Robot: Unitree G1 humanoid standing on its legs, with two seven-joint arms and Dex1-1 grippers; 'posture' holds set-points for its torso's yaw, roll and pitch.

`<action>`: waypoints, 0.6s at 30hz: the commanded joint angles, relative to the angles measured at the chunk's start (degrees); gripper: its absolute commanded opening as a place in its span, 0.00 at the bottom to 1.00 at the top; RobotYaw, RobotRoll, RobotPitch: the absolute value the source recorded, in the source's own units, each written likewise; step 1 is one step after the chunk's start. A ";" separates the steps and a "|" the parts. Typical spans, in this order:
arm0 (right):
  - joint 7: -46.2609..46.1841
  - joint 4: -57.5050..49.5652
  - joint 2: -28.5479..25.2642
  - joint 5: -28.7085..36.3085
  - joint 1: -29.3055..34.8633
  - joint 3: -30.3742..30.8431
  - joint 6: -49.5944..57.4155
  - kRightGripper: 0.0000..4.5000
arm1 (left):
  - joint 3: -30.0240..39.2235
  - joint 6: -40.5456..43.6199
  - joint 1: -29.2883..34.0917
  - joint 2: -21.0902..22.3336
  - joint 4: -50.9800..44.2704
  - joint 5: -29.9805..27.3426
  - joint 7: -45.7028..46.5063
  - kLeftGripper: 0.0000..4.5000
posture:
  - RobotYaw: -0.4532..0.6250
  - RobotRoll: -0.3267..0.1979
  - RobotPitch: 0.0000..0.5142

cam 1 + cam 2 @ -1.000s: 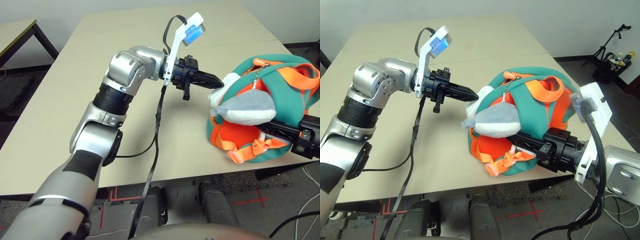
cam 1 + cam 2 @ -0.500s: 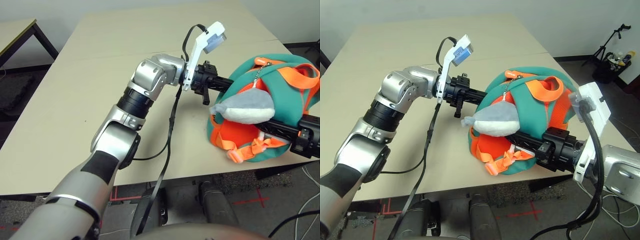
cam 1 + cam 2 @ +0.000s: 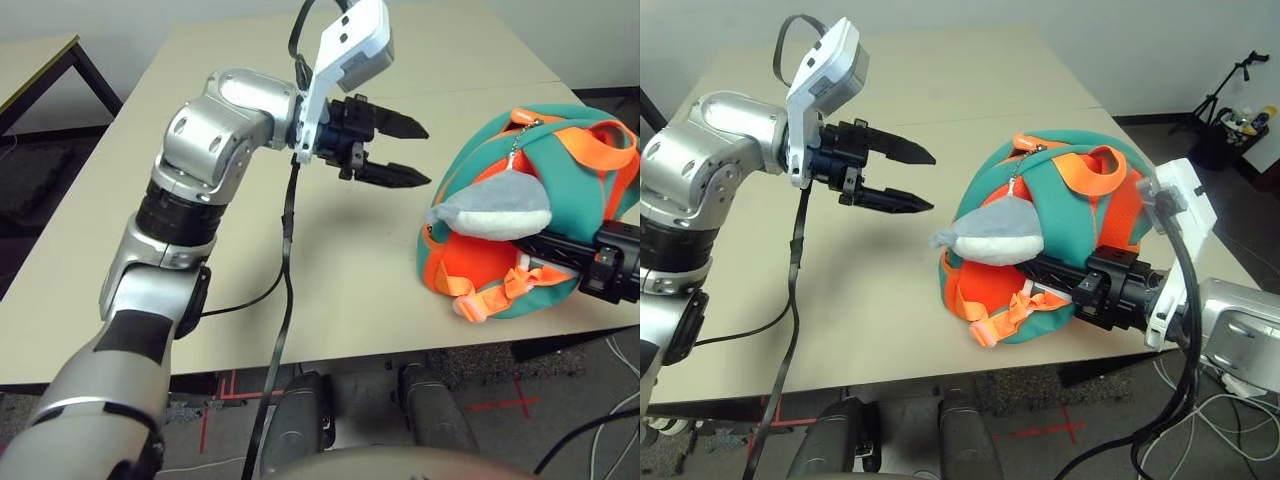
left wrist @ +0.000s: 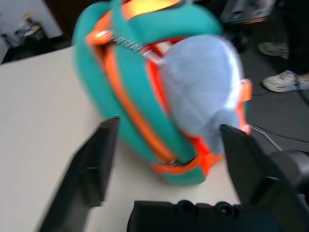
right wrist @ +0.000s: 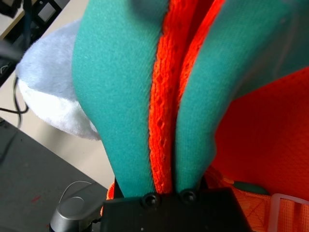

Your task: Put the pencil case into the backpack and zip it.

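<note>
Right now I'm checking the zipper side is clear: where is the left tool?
In the head views the left tool hangs open above the table, left of the backpack and apart from its grey plush charm.

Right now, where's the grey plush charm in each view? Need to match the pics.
Left eye view: the plush charm hangs on the backpack's front, right of centre.
Right eye view: charm at centre, against the backpack.
Left wrist view: grey blur right of centre, on the backpack.
Right wrist view: pale plush at the left edge.
Shared landmark: the backpack's orange trim.
</note>
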 commanded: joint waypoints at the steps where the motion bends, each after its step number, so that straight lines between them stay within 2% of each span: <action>1: 0.88 0.14 0.13 -0.93 -0.30 0.53 0.91 0.03 | -2.06 0.12 0.61 -0.66 -1.55 -0.13 0.66 1.00 | 0.34 0.62 0.19; 6: 1.06 0.15 0.25 -0.97 -0.27 -0.03 1.30 0.03 | -4.95 -1.66 0.85 -2.38 -1.32 1.55 1.32 1.00 | 0.32 0.62 0.20; 13: 0.57 -0.23 0.79 -0.80 0.17 -0.71 1.38 0.03 | -6.06 -0.97 0.69 -6.91 -2.17 0.70 3.57 1.00 | 0.31 0.62 0.21; 18: 0.32 -0.53 1.16 -0.73 0.12 -0.53 1.18 0.03 | -9.18 -4.37 1.42 -7.23 -1.98 4.14 4.16 1.00 | 0.31 0.62 0.21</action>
